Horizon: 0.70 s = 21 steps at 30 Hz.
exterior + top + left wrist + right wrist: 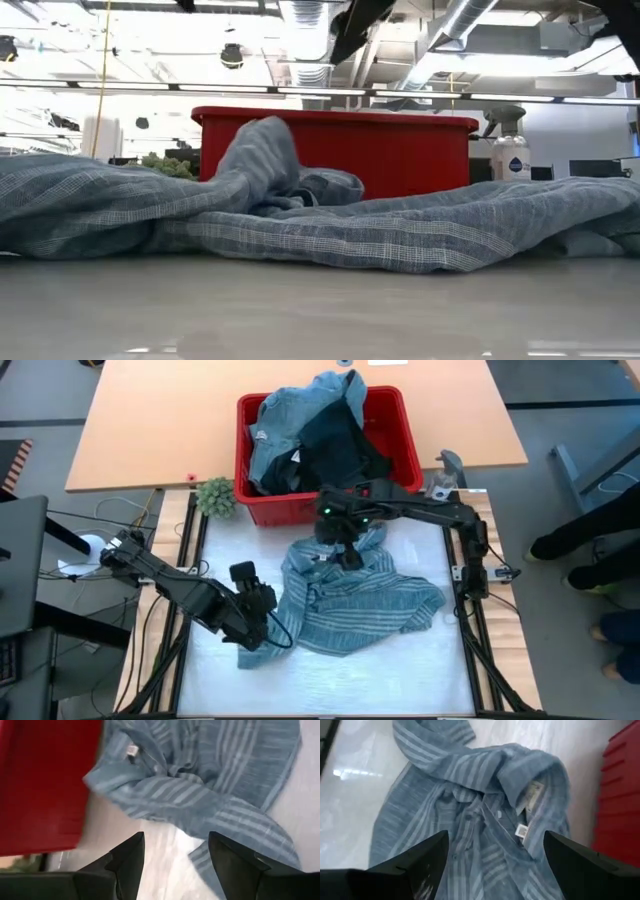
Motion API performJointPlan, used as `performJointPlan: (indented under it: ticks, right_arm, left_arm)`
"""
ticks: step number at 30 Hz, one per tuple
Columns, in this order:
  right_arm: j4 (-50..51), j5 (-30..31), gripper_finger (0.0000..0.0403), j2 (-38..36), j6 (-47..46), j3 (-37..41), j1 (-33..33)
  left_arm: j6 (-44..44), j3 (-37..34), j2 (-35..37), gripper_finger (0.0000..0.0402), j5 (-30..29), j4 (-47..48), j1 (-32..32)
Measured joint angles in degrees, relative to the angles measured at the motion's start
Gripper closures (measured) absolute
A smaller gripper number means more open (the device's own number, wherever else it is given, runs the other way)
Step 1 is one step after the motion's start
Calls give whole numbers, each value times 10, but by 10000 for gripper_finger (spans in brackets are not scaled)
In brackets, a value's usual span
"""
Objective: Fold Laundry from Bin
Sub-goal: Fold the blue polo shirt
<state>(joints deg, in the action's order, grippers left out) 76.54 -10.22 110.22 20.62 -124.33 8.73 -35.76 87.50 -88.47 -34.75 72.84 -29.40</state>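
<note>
Striped shirt (pixel 350 600): blue-grey with pale stripes, lying crumpled on the white table (pixel 400 680) just in front of the red bin (pixel 395 485), long axis running across the table, collar end toward the bin. Right gripper (pixel 349 556) is hovering over the collar, fingers spread, holding nothing. Left gripper (pixel 262 603) is moving at the shirt's left edge, fingers apart, empty.
</note>
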Motion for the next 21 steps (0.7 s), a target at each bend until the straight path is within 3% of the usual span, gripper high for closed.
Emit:
performJointPlan:
  ticks: [12, 17, 21]
  right_arm:
    - [19, 30, 54, -93, -18, 0, 20]
    - [30, 31, 54, -135, -28, 0, 32]
    - [29, 32, 54, -161, -40, 0, 38]
  left_arm:
    - [-444, -218, 20, 193, -3, -174, 54]
    - [-564, -336, 117, 193, -23, -310, 53]
    - [-594, -468, 230, 193, -5, -449, 52]
